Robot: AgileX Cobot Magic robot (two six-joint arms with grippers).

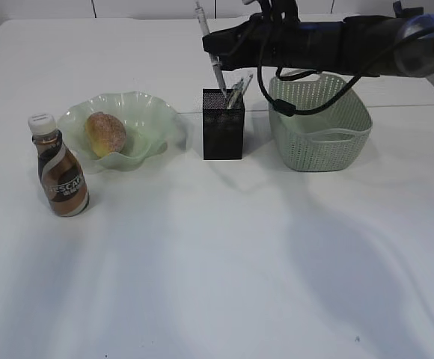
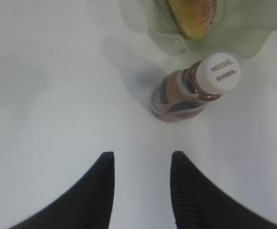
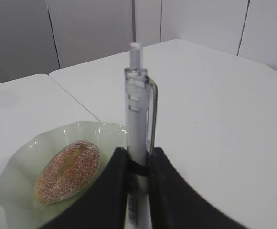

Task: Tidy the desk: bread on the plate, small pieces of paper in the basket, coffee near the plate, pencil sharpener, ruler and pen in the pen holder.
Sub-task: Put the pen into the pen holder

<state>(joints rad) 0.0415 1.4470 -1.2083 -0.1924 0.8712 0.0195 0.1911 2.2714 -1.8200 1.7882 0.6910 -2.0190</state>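
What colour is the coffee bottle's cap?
White cap with brown lettering; the left wrist view shows it best.

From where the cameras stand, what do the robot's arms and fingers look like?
The one arm in the exterior view is a thick black tube with a greyish joint at its far right end and a black cable looping loose beneath it. The left gripper's fingers are matte black, curved and tapering, with finely ribbed inner faces. The right gripper's fingers look equally black and smooth.

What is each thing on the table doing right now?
Bread: lying in the plate.
Coffee bottle: upright, capped, beside the plate.
Pen: upright, pinched by the right gripper, tip in the pen holder.
Pen holder: upright, with things in it.
Basket: upright.
Left gripper: jaws open, empty.
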